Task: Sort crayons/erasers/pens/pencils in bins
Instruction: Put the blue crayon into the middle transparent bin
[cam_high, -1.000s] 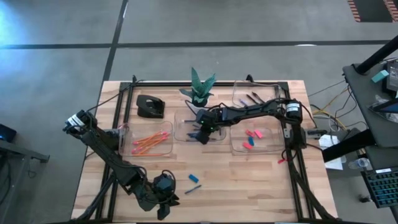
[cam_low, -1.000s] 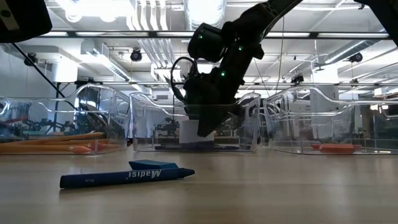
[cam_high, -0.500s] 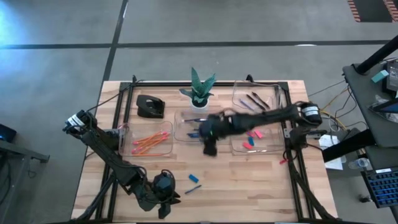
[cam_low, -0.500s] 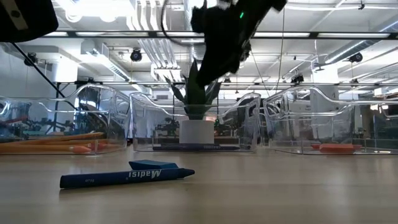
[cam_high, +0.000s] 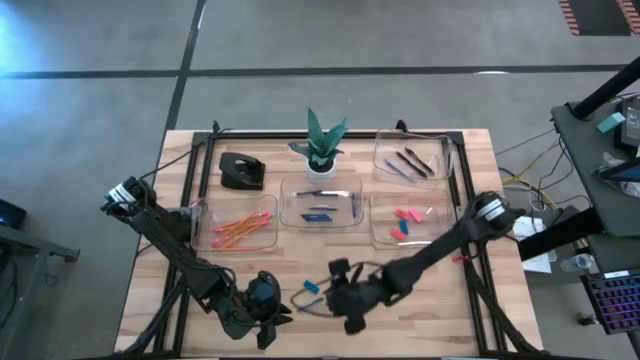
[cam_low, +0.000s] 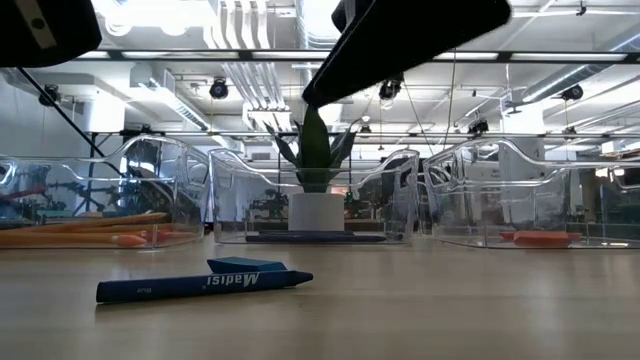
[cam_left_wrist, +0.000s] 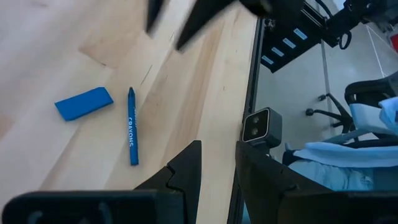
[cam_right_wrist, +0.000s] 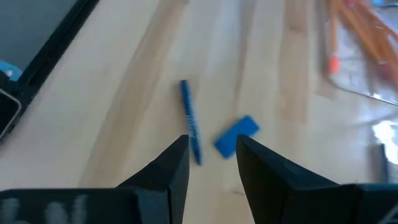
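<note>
A short blue crayon (cam_high: 309, 301) and a blue eraser (cam_high: 311, 286) lie loose on the table near its front edge; they also show in the right wrist view as crayon (cam_right_wrist: 190, 122) and eraser (cam_right_wrist: 236, 135). My right gripper (cam_high: 330, 289) hovers open just right of them and touches nothing. My left gripper (cam_high: 274, 313) waits open and empty at the near edge, left of the crayon (cam_left_wrist: 132, 127). Four clear bins hold sorted items: orange pencils (cam_high: 240, 226), blue crayons (cam_high: 320, 208), pink and blue erasers (cam_high: 405, 222), and dark pens (cam_high: 408, 160).
A white plant pot (cam_high: 321, 150) and a black desk object (cam_high: 241, 171) stand at the far side behind the bins. In the low view my right arm (cam_low: 400, 35) passes overhead, above the crayon (cam_low: 205, 283).
My right gripper has left the middle bin and swung toward the table's near edge, rising to hover beside the loose blue crayon and eraser. The crayon and eraser have stayed where they were.
</note>
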